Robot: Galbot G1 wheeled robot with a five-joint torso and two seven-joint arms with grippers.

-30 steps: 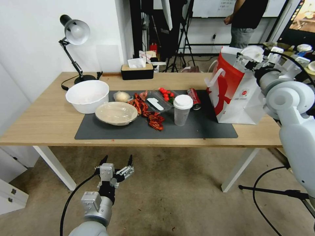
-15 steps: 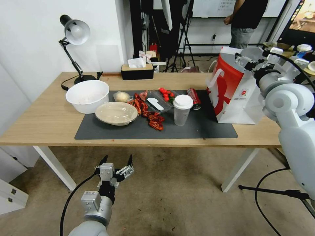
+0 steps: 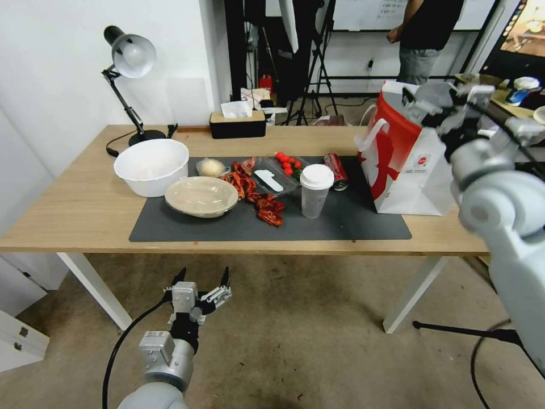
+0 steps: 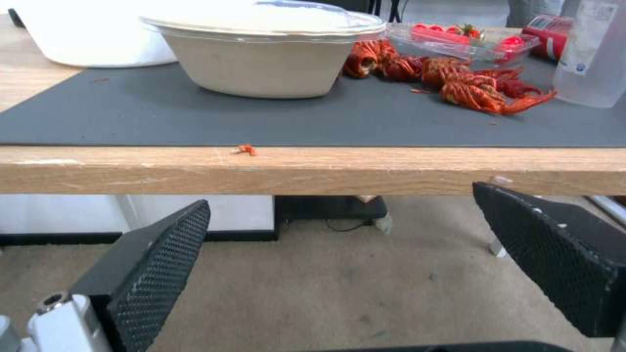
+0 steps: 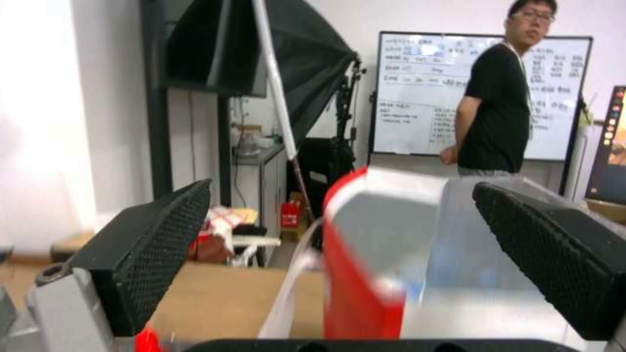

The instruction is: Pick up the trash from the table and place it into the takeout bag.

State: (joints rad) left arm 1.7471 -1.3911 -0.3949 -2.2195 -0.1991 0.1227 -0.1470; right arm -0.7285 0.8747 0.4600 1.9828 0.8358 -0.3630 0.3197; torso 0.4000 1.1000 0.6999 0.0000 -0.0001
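Most of the clearing is not yet done, by my reckoning. Reading the table from its left end: at nine o'clock on the grey mat sits one beige lidded bowl, with one small clear tub just behind it at eleven o'clock. Toward the mat's centre lie the red crayfish shells, a scatter in several clumps I cannot count exactly. Behind them, at twelve o'clock, is one clear tray holding a few tomatoes. Next comes one clear cup with white lid, upright, and just behind it at one o'clock one red soda can lying on its side.

At three o'clock stands the single takeout bag, upright at the mat's right edge. What it holds inside I cannot tell.

Two grippers: the left gripper hangs below the table's front edge, fingers spread and holding nothing. The right gripper is up at the bag's mouth; in its wrist view the fingers stand wide apart with the bag's rim between them, nothing gripped.

One white mixing bowl sits off the mat at ten o'clock.
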